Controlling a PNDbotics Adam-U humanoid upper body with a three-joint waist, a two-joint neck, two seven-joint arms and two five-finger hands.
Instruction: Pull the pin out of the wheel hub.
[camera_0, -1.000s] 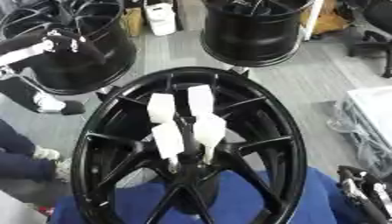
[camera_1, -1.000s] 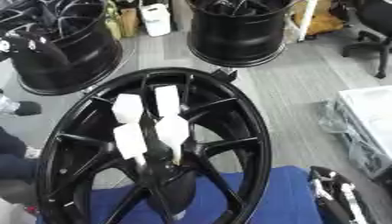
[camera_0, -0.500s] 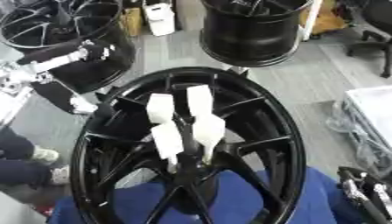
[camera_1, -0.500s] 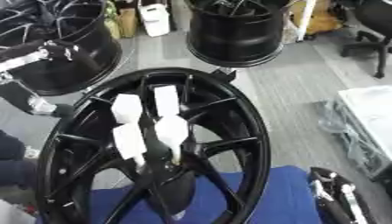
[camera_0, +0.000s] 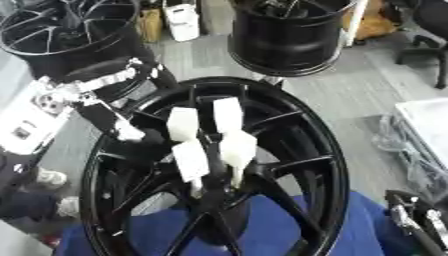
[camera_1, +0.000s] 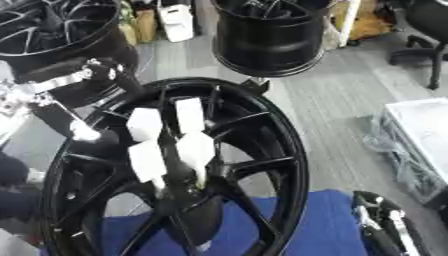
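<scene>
**Desk:** What stands at the centre of the picture?

**Photographer:** A black wheel hub (camera_0: 219, 165), tilted up towards the camera, its lower rim resting on a blue cloth (camera_0: 350, 230). Four white blocks (camera_0: 210, 137) sit clustered at the middle where the spokes meet, two above and two below, with a dark stem between them. Which part is the pin I cannot make out.

**Desk:** Does the hub hold anything else?

**Photographer:** Nothing I can name. Grey floor (camera_0: 359, 100) shows through the spoke gaps on the right side.

**Desk:** And the hands?

**Photographer:** The left hand (camera_0: 131, 135) reaches in over the hub's left rim, black, with a white patch on its back. It is moving towards the white blocks from their left. Whether its fingers are spread or curled I cannot tell, as they blend into the dark spokes. The arm (camera_0: 87, 95) behind it, black and silver, comes in from the left edge. The right hand (camera_0: 411, 220) shows at the lower right corner, beyond the cloth's right edge, fingers up and relaxed, holding nothing.

**Desk:** Do the two eyes differ?

**Photographer:** The right eye view shows more of the right hand (camera_1: 381, 225) and of a pale bin (camera_1: 420, 145) at the right edge. Both show two more black wheels on the floor behind, one (camera_0: 66, 35) at far left, one (camera_0: 293, 35) at far centre.
</scene>
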